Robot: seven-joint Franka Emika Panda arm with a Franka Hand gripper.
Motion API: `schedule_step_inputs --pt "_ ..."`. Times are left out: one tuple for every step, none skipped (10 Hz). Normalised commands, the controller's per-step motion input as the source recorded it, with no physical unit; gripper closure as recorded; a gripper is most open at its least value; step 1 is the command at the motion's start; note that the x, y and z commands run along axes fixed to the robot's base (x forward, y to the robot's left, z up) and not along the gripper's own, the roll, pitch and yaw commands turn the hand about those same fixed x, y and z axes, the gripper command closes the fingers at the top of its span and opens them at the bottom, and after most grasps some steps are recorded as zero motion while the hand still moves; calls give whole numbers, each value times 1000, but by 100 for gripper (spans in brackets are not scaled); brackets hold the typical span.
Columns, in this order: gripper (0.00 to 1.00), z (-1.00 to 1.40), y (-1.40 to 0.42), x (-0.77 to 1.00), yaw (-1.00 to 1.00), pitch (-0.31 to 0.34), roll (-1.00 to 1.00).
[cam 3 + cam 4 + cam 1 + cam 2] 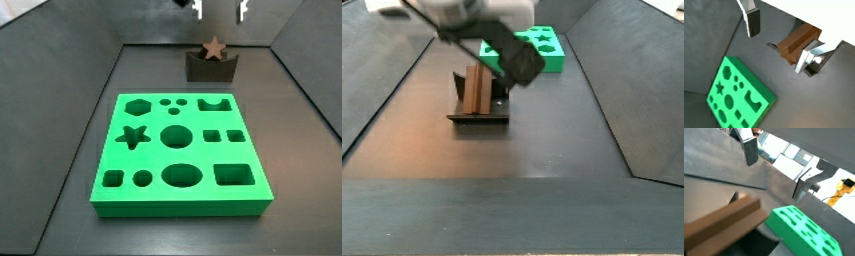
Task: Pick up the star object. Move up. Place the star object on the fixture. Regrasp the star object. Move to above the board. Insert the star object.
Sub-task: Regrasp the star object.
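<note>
Two flat silver fingers [751,19] with dark pads stand well apart in both wrist views, nothing clamped betw. them; the gripper [777,42] hangs open above the fixture [211,68], its tips just visible at the top edge in a side view [221,10], clear of the piece below; the star object [213,47], reddish-brown w/ a wood-like grain, sits upright in the notch on top of the fixture, points sticking up over the rim; in a side view [476,90] it reads as a long ribbed bar standing in the dark bracket, i.e. a star-section prism seen edge-on; in a wrist view [796,42] the same brown block lies beneath the gap of the fingers, nearer the finger w/ the bolted mount; in a wrist view [724,230] it fills the near corner as a blurred stepped brown slab.

Fixture: small, dark grey-brown, boxy, matte, on a flat base plate [478,120]; it stands on the dark grey floor near the back wall, apart from the board [181,150].

Board: thick bright green rectangular slab, smooth, plastic-looking, cut w/ holes – star [131,136], hexagon, circles of several sizes, squares, a notched shape; it lies flat mid-floor, all holes vacant; also seen in wrist views [737,97] [807,233].

Enclosure walls: plain grey panels, sloping outward.
</note>
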Motion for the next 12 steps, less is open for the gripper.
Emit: schedule_step_inputs --pt "0 926 -808 -137 15 63 1000" --pt "0 743 -785 -125 14 59 1000" --pt "0 605 -669 -127 14 49 1000" --pt "0 345 -465 -122 13 39 1000" --pt "0 202 -354 -100 13 37 1000" --pt "0 53 -133 -39 12 36 1000" --pt "0 47 -38 -16 12 39 1000" --pt "0 25 -46 -13 13 37 1000" --pt "0 21 -47 -20 13 34 1000" --pt "0 19 -30 -33 13 28 1000" --pt "0 6 -29 -32 14 24 1000" --pt "0 1 -25 -31 15 17 1000"
